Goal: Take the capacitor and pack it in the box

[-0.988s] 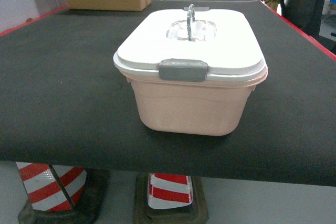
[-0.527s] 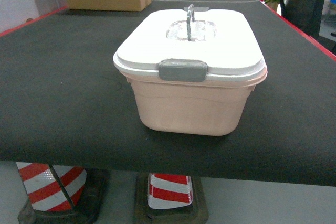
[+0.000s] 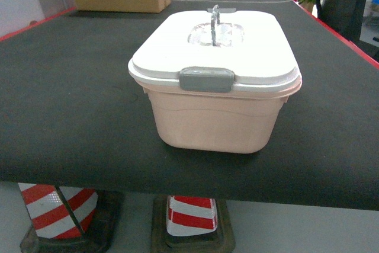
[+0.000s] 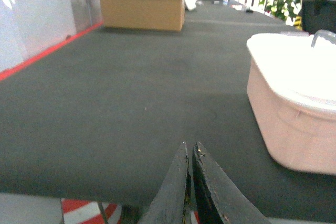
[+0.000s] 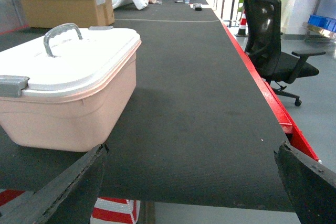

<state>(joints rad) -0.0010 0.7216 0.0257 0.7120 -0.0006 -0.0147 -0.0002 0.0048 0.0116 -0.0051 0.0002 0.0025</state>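
Mid-frame sits your box, stiff, light plastic; lift its lid by the grey handle; left gripper pinched shut, right gripper spread wide.

Bright, even daylight — lid glares white, left wrist view soft.

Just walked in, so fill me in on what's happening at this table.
Nothing is being handled right now. The pink box sits on the black table with its white lid on. The left pincer is shut and empty near the table edge; the right pincer is open, also empty. No capacitor shows.
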